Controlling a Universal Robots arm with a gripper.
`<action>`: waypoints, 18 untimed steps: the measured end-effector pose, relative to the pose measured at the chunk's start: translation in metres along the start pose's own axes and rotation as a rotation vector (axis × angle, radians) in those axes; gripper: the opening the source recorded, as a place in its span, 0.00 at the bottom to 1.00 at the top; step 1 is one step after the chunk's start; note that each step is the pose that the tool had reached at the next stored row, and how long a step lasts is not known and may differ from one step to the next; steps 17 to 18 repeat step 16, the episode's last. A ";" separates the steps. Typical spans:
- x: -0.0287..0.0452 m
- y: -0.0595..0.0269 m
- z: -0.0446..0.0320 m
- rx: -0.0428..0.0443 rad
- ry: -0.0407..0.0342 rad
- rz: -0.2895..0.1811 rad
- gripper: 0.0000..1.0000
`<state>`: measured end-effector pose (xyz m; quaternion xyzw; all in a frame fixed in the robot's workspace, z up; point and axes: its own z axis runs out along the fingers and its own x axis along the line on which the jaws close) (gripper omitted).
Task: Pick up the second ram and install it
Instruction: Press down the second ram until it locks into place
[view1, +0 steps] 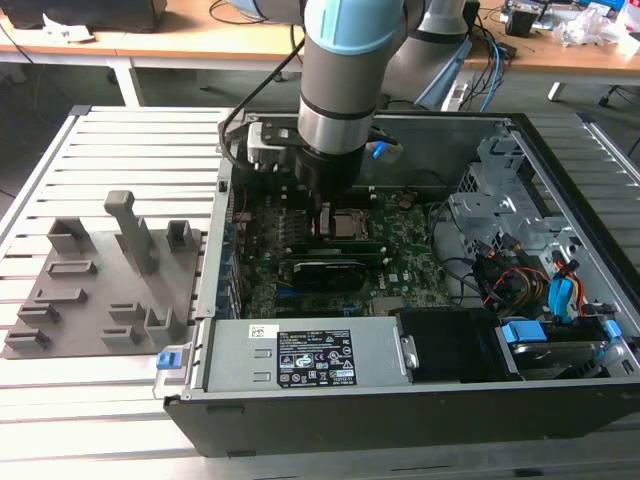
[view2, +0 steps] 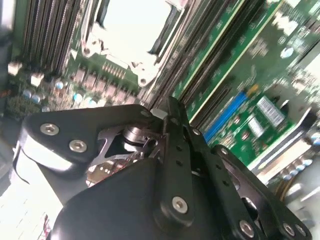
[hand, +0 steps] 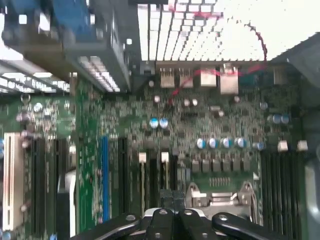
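In the exterior view my gripper (view1: 322, 224) reaches down into the open computer case, at the edge of the CPU socket (view1: 348, 223). In both wrist views its fingertips (hand: 172, 196) (view2: 167, 111) are pressed together, with nothing visible between them. They hover just over the dark memory slots (hand: 150, 180) that run beside the socket (hand: 225, 200). A long, narrow dark strip (view1: 345, 243) lies along those slots between the socket and the black card (view1: 325, 272). I cannot tell whether this strip is the second ram.
The grey holder plate (view1: 100, 290) with its upright blocks stands outside the case at the exterior view's left. A power supply (view1: 300, 355) lines the case's near side. Drive bays and bundled cables (view1: 520, 270) fill the exterior view's right. The case walls (view1: 215, 250) enclose the board.
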<state>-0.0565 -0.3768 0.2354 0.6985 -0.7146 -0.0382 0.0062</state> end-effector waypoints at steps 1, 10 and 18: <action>-0.0002 -0.0080 -0.0006 -0.0035 0.0002 0.000 0.11; -0.0022 -0.0394 -0.0157 -0.0143 0.0003 0.001 0.11; -0.0026 -0.0391 -0.0240 -0.0143 0.0004 0.000 0.11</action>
